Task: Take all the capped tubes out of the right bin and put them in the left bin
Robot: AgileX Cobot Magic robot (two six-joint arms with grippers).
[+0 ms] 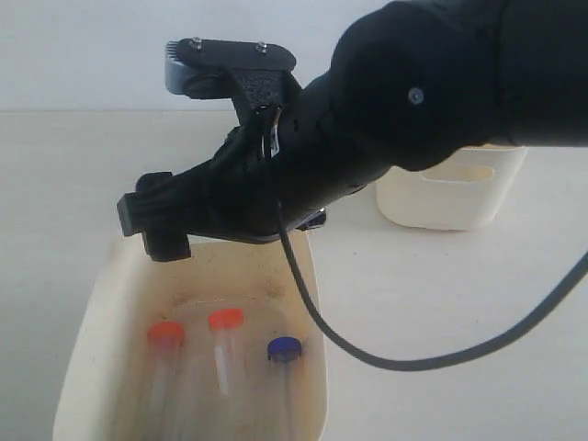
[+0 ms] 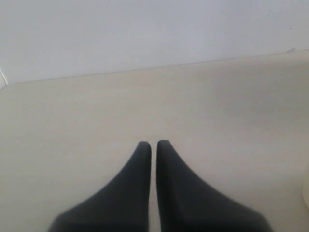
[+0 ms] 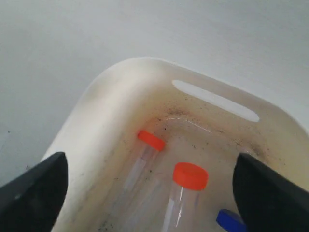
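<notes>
cream plastic, speckled w/ dirt inside: that's the left bin (image 1: 78,367), nearest the camera in the exterior view. all three capped tubes (image 1: 223,363) lie on its floor side by side, caps toward the far wall: one orange cap (image 1: 166,334), a second orange cap (image 1: 225,320), then the blue cap (image 1: 285,348) closest to the right-hand wall. the right end effector (image 3: 149,164) hangs above that bin, arm reaching in from the right, fingers spread wide & released w/ nothing btwn them. in the right wrist view the tubes show below the gap, clear of both fingers. the left end effector (image 2: 153,145) is clenched on nothing, fingers almost touching, over bare tabletop (image 1: 441,294). the right bin (image 1: 450,197) sits well apart at far right, partly behind the arm. its inside isn't visible, so can't tell if anything's left in it. w/ three tubes lying in the left bin, the step in hand looks like the drop-off of the last tube, approx done, & the task is prob near complete. next move calls for lifting the right arm up & out w/o clipping the bin's rim or dragging the black cable (image 1: 367,354) across it, then swinging over to the right bin to check nothing remains there.
</notes>
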